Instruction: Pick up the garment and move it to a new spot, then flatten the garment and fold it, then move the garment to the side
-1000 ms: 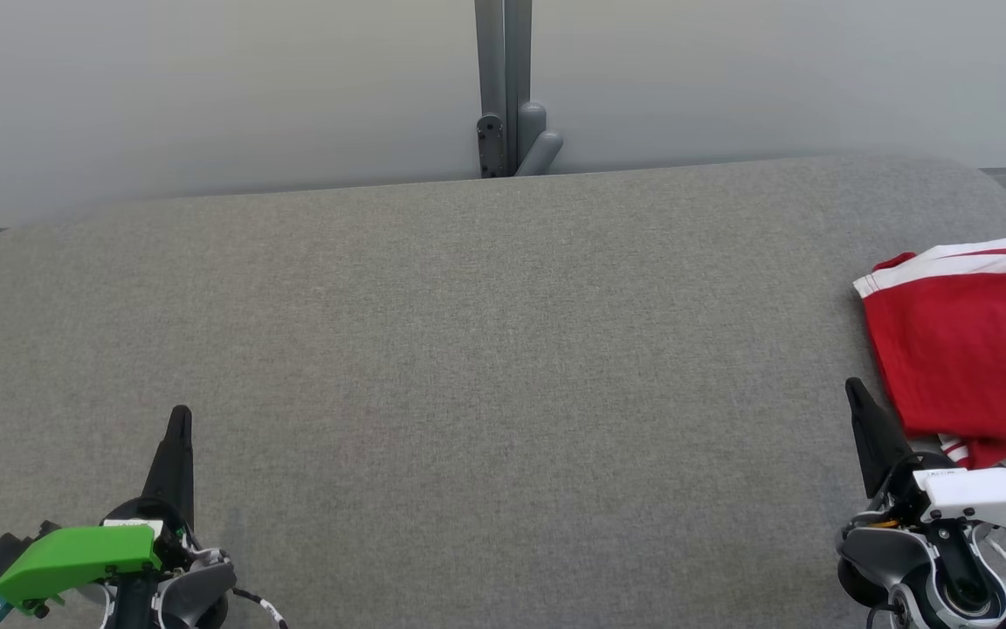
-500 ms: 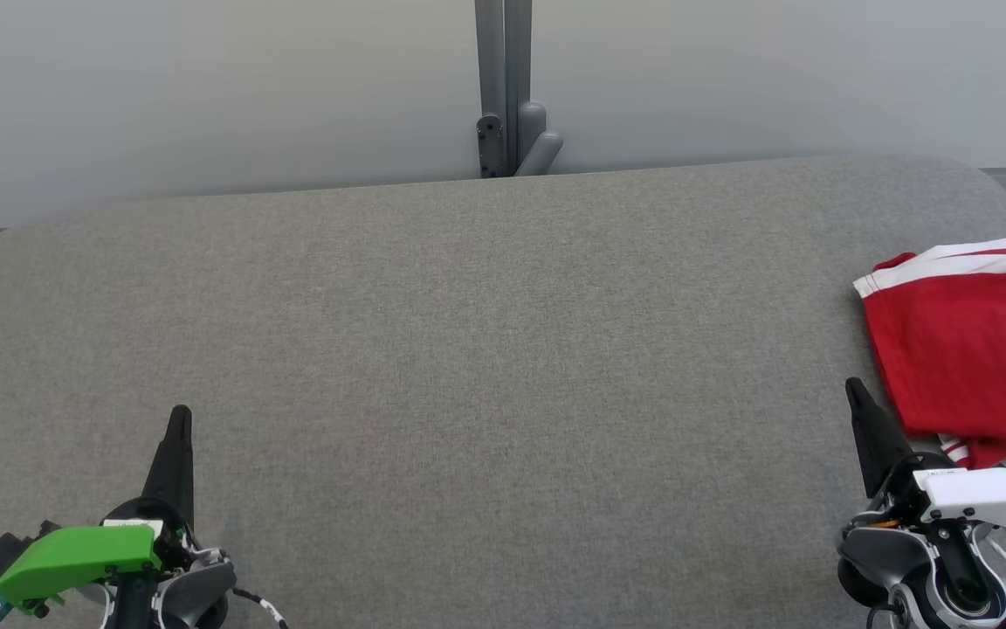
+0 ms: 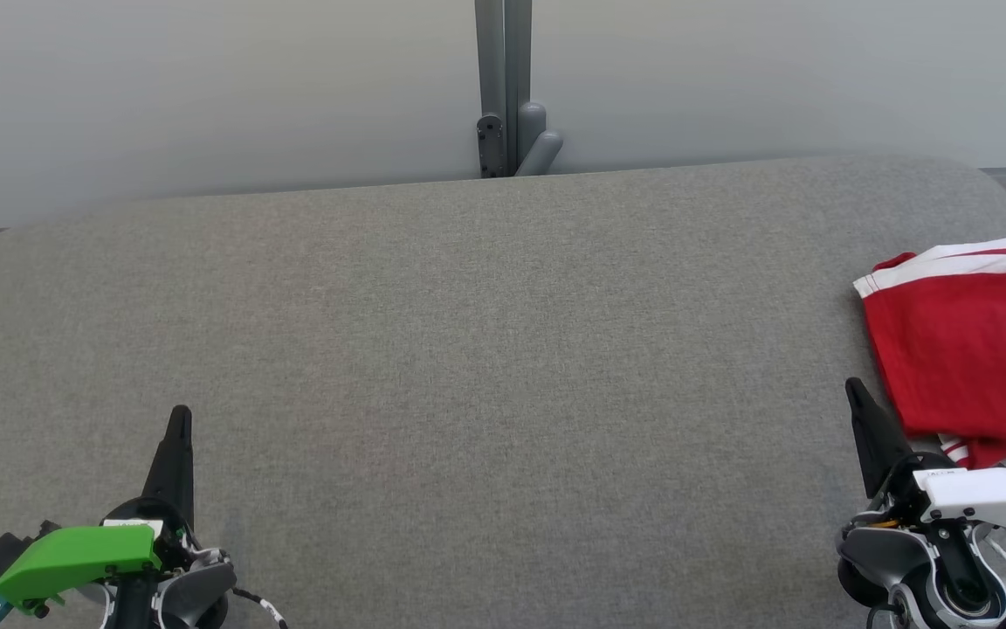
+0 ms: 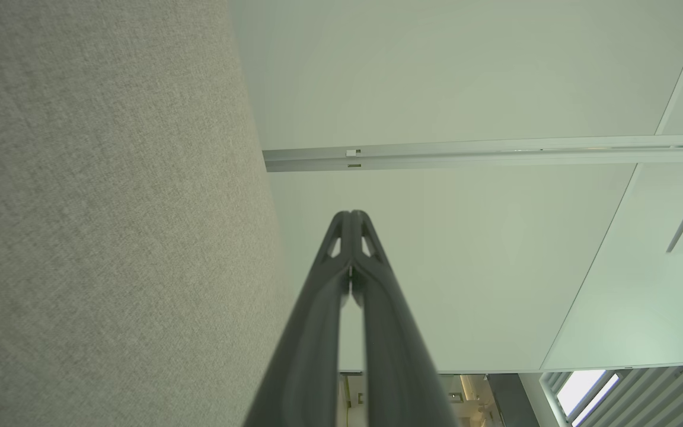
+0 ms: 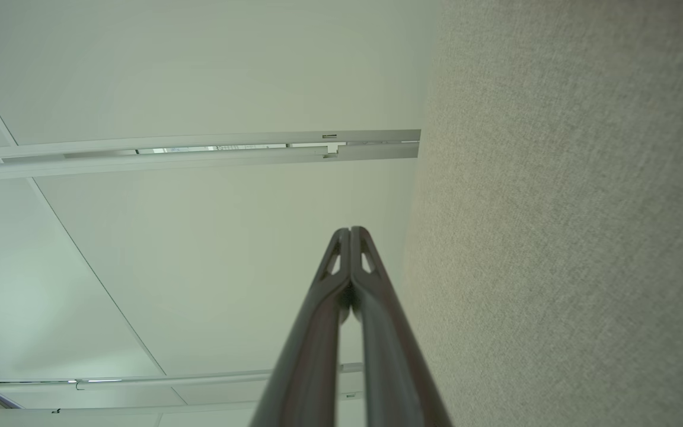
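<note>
Garment [image 3: 966, 349]: solid red, with white stripes along its far edge and a red-and-white striped band at the near corner. Table covering [image 3: 485, 332]: mid grey, a fine flecked weave, uniform throughout. My left gripper [image 3: 180, 415]: dark charcoal fingers, with a bright green housing [image 3: 75, 557] behind them. My right gripper [image 3: 854, 389]: the same charcoal fingers, with a white housing [image 3: 983, 494]. Wall [image 3: 206, 87]: plain pale grey. Post [image 3: 503, 79]: darker grey.

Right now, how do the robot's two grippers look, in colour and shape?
Left gripper: two long dark tapered fingers, a bright green cover, a black-and-white cable. Right gripper: the same dark fingers, a white cover over grey housing.
</note>
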